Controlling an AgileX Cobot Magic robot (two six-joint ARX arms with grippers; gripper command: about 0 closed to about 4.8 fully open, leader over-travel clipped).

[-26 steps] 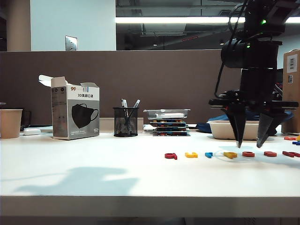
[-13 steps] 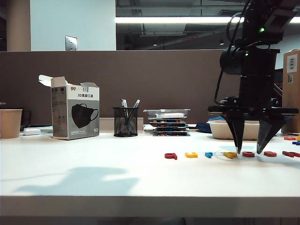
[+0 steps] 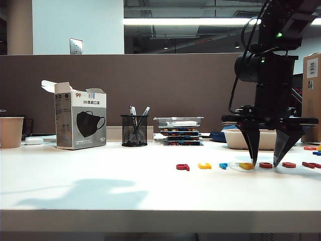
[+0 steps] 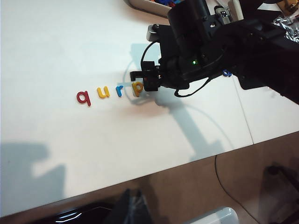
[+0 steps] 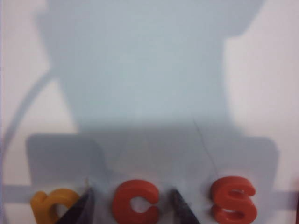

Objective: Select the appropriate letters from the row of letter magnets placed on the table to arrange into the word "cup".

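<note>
Lowered since a second ago, our right gripper [image 3: 264, 163] now straddles the orange-red rounded plastic "c" magnet [image 5: 136, 204] with jaws apart, tips at the white table [image 3: 100, 181]; we judge the grasp imminent. Our left gripper is out of view. Left to right: black mesh cup [image 3: 134, 130] holds pens; beige tray's [image 3: 241, 139] contents are unclear.

Office, brown cubicle partition [image 3: 150, 90], mesh pen holder [image 3: 134, 130], face-mask box [image 3: 80, 123], white desk [image 3: 100, 186]

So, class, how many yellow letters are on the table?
2: the u, second from the row's left; the p, fourth, beside the right gripper. More may hide behind it.
</note>
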